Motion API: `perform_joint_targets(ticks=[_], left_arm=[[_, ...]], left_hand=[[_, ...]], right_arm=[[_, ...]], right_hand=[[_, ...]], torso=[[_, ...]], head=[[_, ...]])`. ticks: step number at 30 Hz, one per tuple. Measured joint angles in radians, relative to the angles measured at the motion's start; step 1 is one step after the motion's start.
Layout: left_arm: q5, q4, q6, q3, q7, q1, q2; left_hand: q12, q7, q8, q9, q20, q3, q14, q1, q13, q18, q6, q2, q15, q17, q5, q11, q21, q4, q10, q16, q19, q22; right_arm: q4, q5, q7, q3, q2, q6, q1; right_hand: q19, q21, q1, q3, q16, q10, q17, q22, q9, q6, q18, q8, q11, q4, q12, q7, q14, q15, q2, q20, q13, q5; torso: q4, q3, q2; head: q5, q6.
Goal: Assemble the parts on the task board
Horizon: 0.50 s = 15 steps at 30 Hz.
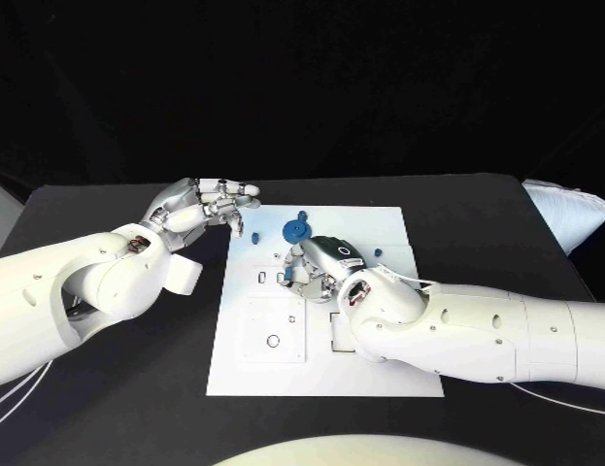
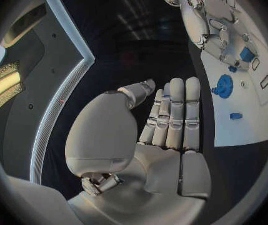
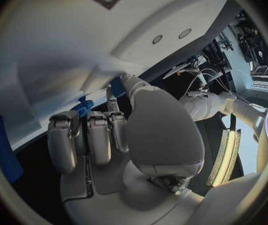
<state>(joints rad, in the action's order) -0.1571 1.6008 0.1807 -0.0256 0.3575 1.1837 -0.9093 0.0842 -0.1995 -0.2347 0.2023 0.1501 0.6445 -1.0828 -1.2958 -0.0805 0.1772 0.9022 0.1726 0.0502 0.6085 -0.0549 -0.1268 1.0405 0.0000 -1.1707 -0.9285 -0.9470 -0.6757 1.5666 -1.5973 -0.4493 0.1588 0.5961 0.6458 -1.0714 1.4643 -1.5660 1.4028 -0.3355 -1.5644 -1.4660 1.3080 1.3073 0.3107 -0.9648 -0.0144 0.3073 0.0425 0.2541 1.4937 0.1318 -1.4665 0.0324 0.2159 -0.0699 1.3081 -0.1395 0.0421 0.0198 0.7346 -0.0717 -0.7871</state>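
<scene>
The white task board (image 1: 372, 218) lies in the middle of the black table. A round blue part (image 1: 295, 230) (image 2: 223, 86) lies near its far edge, and a small blue part (image 1: 253, 236) (image 2: 235, 116) lies by its far left corner. My left hand (image 1: 213, 206) (image 2: 171, 120) hovers at that corner with straight fingers and a bare palm. My right hand (image 1: 321, 258) (image 2: 218, 30) (image 3: 109, 135) sits low over the board's far half with its fingers curled. Another blue part (image 1: 291, 275) (image 2: 247, 54) (image 3: 116, 87) lies at its thumb and fingertips; whether it is pinched is hidden.
Rectangular recesses and a raised white block (image 1: 273, 328) take up the board's near left half. One more blue piece (image 1: 382, 254) lies on the board just right of my right hand. Black table (image 1: 498, 223) surrounds the board, and a white object (image 1: 571, 212) sits at its far right edge.
</scene>
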Motion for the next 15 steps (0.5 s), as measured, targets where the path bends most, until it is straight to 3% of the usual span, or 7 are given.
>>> perform_joint_targets(ticks=[15], left_arm=[[0.000, -0.001, -0.001, 0.000, -0.001, 0.000, 0.000]], left_hand=[[0.000, 0.000, 0.000, 0.000, 0.000, 0.000, 0.000, 0.000, -0.001, 0.000, 0.000, 0.000, 0.000, 0.000, 0.000, 0.000, 0.000, 0.000, 0.000, 0.000, 0.000, -0.001]], right_arm=[[-0.002, 0.000, 0.003, 0.000, -0.001, 0.000, 0.000]], right_hand=[[0.004, 0.000, -0.013, 0.022, 0.000, 0.000, 0.000, 0.001, -0.011, 0.035, 0.000, -0.016, 0.014, 0.014, -0.032, 0.013, 0.000, -0.015, 0.013, -0.011, 0.000, 0.000]], torso=[[-0.0005, -0.0009, 0.000]], head=[[-0.001, -0.001]])
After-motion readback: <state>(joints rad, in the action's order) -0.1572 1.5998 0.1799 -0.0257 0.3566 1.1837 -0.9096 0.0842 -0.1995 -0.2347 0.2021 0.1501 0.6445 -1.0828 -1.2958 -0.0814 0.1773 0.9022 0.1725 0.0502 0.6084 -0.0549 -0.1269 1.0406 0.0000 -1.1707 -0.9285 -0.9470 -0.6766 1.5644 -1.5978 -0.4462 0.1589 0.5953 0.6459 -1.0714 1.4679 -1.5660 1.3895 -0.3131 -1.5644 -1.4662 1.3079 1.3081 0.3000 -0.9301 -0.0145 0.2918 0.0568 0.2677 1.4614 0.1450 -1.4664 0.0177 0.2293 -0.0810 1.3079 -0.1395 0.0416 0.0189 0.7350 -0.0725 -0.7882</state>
